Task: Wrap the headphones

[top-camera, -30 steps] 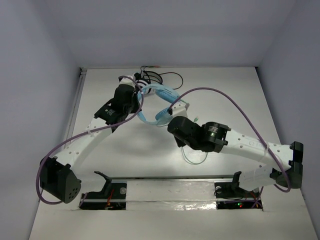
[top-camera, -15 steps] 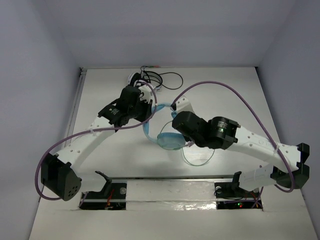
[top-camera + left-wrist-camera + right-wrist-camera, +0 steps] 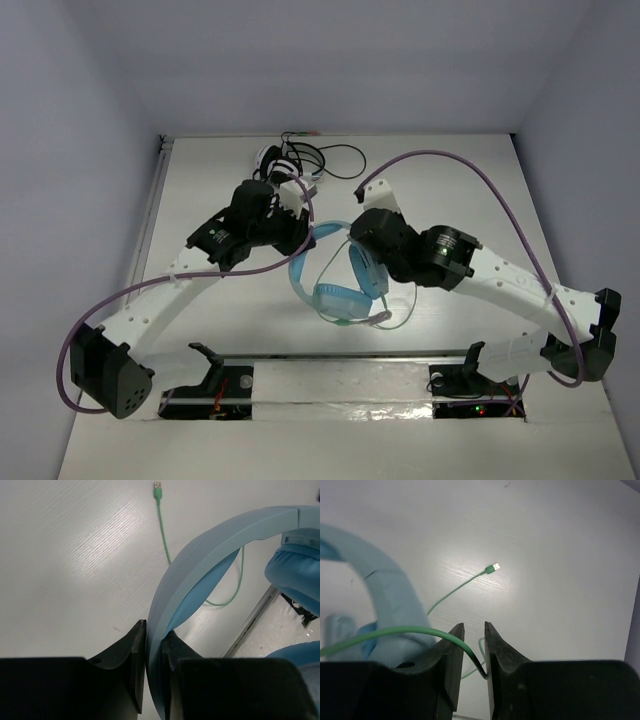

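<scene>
Top external view: boxed in on three sides by plain pale lilac-grey walls [image 3: 330, 60]. Floored by a matte white bench [image 3: 430, 195], finely streaked and shiny under one patch of light in the wrist views, edged along the near side by a metal rail [image 3: 340, 357]. Reaching inward from the near corners, left arm [image 3: 190, 270] and right arm [image 3: 500, 285], white, each trailing a purple hose [image 3: 440, 155]. Between them at mid-bench, the headphones [image 3: 340, 297], light blue, cups toward the near side. Clamped on the wide headband: left pincer [image 3: 154, 640], fingers closed against both faces. Resting at the far edge, smaller black-and-white headphones [image 3: 280, 160]. Loose between the right pincer's parted fingers: thin green cable [image 3: 410, 631], arching in from the left. Lying flat on the bench beyond, its small plug [image 3: 493, 568].
</scene>
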